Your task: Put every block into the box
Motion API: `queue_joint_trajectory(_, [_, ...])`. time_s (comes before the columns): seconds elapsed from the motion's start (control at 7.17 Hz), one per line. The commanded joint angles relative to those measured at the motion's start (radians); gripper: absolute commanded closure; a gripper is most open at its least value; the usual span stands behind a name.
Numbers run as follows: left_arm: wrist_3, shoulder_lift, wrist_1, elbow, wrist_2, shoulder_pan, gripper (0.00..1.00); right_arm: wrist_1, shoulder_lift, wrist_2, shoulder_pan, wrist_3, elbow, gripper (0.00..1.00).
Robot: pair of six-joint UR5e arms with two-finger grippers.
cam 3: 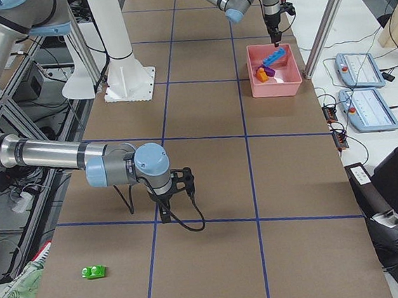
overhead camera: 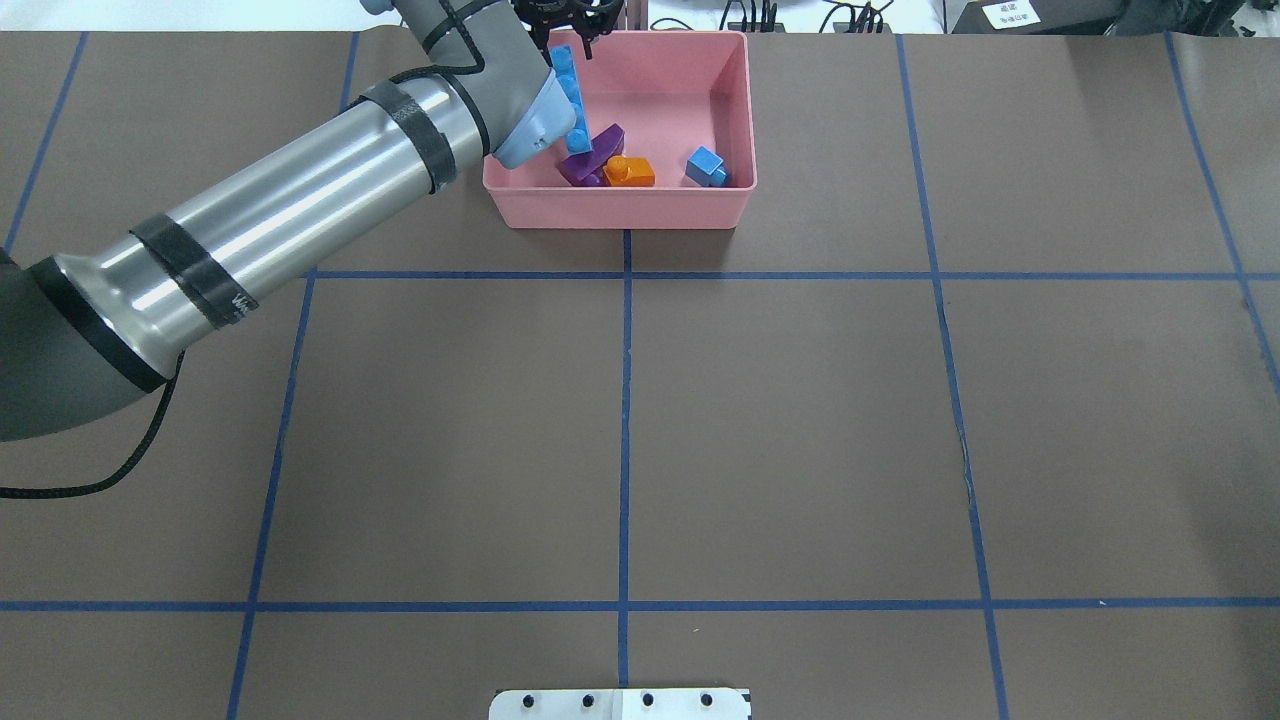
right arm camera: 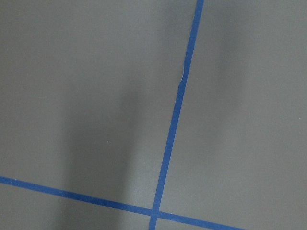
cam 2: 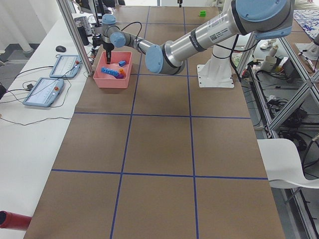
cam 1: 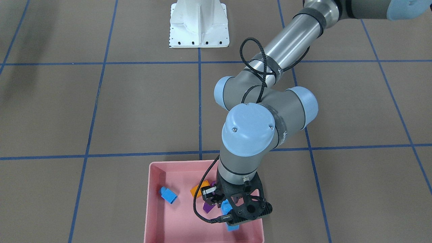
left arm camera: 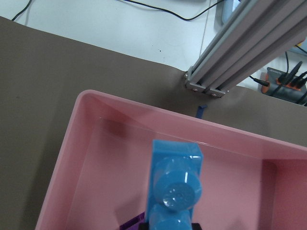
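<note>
1. My left arm reaches over to the left side of the box, since that pink tray at the far edge is where every brick has to end up. The left gripper points down inside its walls.
2. The long blue block runs along the box's left side and looks tilted. Its near end meets the purple wedge. The wrist view shows its studs close up but only the tips of the fingers, so I cannot tell whether the jaws clamp it or stand clear of it.
3. Just right of the wedge sits the orange block. The small blue block rests apart, by the near-right corner. I judge these three delivered.
4. Far to the right, the green block lies on the bare surface, well apart from the box, so the job is not finished. The right gripper hangs low not far from it, I'd guess because that arm is the closer one. I cannot judge its jaws from this side view.
5. Writing: the white letters on the black straps around the left arm are too partial to read. I see none on the bricks or the box.
</note>
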Motion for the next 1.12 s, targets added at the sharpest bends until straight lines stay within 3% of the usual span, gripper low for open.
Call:
queue_joint_trajectory(0.0, [0.089,0.080,0.138,-0.200,-0.134,-0.015,0.00,0.006,-0.051,-0.012,-0.002,-0.004,-0.004,0.00])
queue_joint_trajectory(0.28, [0.317,0.297,0.351,-0.567,-0.216,-0.039,0.00,0.174,-0.140,-0.033,0.000,0.007,-0.080,0.00])
queue_joint_trajectory(0.56, [0.441,0.547,0.359,-0.859,-0.218,-0.055,0.00,0.445,-0.241,-0.030,0.000,0.088,-0.193,0.00])
queue_joint_trajectory(0.84, [0.619,0.753,0.361,-0.997,-0.218,-0.073,0.00,0.675,-0.274,-0.029,0.000,0.090,-0.382,0.00])
queue_joint_trajectory(0.98, [0.634,0.786,0.361,-1.027,-0.218,-0.075,0.00,0.729,-0.274,-0.030,0.000,0.082,-0.433,0.00])
